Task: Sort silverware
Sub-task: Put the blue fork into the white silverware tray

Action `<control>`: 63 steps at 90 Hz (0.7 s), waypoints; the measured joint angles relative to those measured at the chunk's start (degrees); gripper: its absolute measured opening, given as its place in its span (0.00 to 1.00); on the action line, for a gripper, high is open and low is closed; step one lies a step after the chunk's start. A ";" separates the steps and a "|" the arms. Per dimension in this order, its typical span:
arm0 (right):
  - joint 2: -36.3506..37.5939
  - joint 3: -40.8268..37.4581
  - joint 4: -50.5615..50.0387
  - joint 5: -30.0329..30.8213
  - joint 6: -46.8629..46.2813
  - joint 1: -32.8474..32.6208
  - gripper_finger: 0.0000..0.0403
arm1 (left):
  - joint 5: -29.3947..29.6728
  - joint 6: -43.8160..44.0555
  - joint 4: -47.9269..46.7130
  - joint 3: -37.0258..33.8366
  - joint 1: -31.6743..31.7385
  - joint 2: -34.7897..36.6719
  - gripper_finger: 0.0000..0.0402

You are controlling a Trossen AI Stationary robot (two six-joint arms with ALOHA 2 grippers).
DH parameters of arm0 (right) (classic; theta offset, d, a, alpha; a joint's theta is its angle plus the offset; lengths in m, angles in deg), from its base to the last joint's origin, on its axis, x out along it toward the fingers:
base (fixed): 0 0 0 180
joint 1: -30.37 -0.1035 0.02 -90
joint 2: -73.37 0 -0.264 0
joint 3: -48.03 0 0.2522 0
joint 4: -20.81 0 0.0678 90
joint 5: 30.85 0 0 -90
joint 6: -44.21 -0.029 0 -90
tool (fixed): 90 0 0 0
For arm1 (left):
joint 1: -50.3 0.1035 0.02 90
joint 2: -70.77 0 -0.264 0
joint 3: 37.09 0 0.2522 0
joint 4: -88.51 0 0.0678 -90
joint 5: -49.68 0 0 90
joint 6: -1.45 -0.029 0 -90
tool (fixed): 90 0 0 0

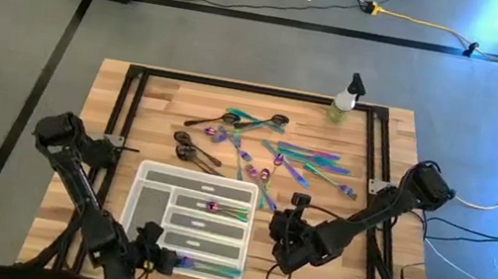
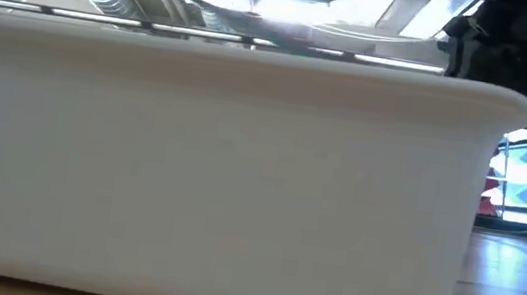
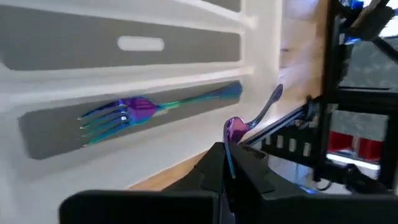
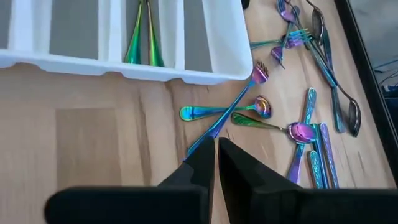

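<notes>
Left gripper (image 3: 229, 163) clamps a purple fork (image 3: 252, 121) beside the tray (image 3: 261, 37) | right gripper (image 4: 216, 152) closed, empty, fork (image 4: 227, 112) lying lengthwise just ahead | loose silverware (image 1: 271, 158) mid-table.

Two dark, jointed arms, each ending in blunt black fingers (image 4: 199, 171).

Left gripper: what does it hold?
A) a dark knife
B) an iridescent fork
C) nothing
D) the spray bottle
B: the left wrist view shows the left gripper shut on the head of a purple fork, its handle pointing away, beside the tray compartment holding a fork.
</notes>
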 joint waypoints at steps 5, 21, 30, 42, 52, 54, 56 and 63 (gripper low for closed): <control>0.00 0.00 0.00 0.02 -0.07 0.00 0.01 | -0.23 0.21 -0.87 0.00 -0.06 -0.02 0.00; 0.00 0.00 0.23 -0.02 -1.13 0.00 0.01 | -0.78 -0.06 -0.96 0.00 -0.08 0.00 0.00; 0.00 0.00 0.23 -0.06 -1.52 0.00 0.01 | -1.35 -0.16 -0.58 0.00 -0.60 0.00 0.00; 0.00 0.00 0.23 -0.49 -2.02 0.00 0.01 | -1.46 -0.02 -0.73 0.00 -1.47 0.00 0.00; 0.00 0.00 0.25 -0.50 -2.62 0.00 0.01 | -1.51 0.01 -0.78 0.00 -1.52 0.00 0.00; 0.00 0.00 0.25 -0.52 -2.63 0.00 0.01 | -1.50 0.04 -0.76 0.00 -1.46 0.00 0.00; 0.00 0.00 0.25 -0.50 -2.65 0.00 0.01 | -1.50 0.10 -0.77 0.00 -1.39 0.00 0.00; 0.00 -0.02 0.25 -0.50 -2.67 0.00 0.01 | -2.05 0.38 -0.80 0.00 -1.13 0.00 0.00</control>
